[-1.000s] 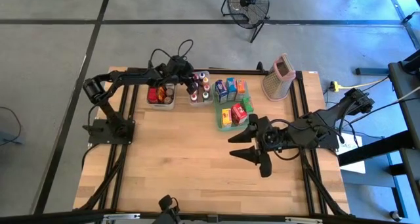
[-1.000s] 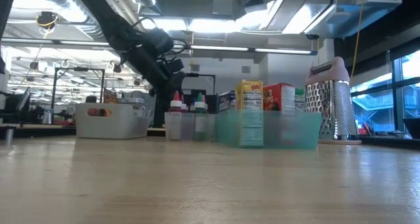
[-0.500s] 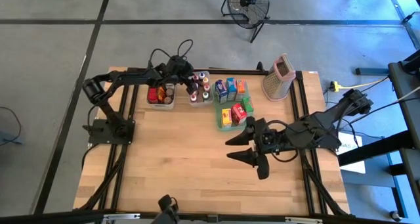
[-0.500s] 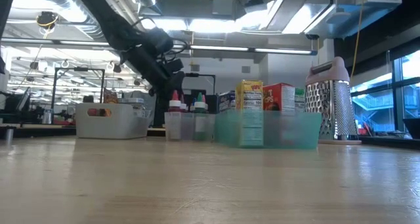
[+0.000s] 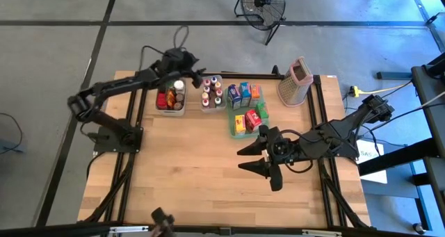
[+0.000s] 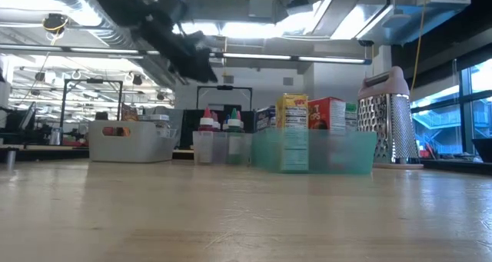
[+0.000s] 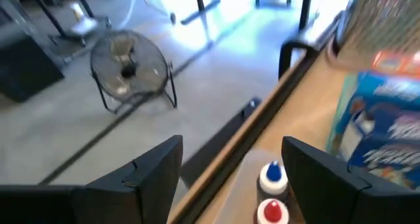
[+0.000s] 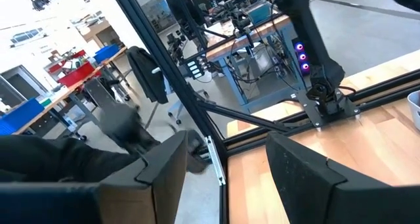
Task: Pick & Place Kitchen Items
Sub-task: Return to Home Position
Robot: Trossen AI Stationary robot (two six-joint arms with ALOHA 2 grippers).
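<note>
Withdrawal of the left gripper [image 5: 191, 70] from the clear bin [image 5: 212, 110] is recorded here. Half a second earlier it was held low over the capped bottles [image 5: 211, 91]. It is now seen lifted and drawn back toward the rear edge of the table [image 5: 195, 181], above and behind the grey bin [image 5: 170, 114] and the clear bin. Its fingers [image 7: 147, 178] are spread wide and nothing is carried between them; red- and blue-capped bottles are glimpsed below them in the wrist view. From table height, the arm is seen raised well clear of the bin tops.

The right gripper [image 5: 245, 159] has been eased a little further left over bare wood, near the front of the green tray [image 5: 240, 135]. It too is gaping and empty.

The kitchen items are all found in containers along the back of the table: cans [image 5: 171, 98] in the grey bin, bottles in the clear bin, cartons [image 5: 245, 92] in the tray, with the box grater [image 5: 295, 80] standing near. None is left loose on the wood. By that evidence the sorting is judged finished, but the lift is read as the start of a move to the grey bin, for a further pick.
</note>
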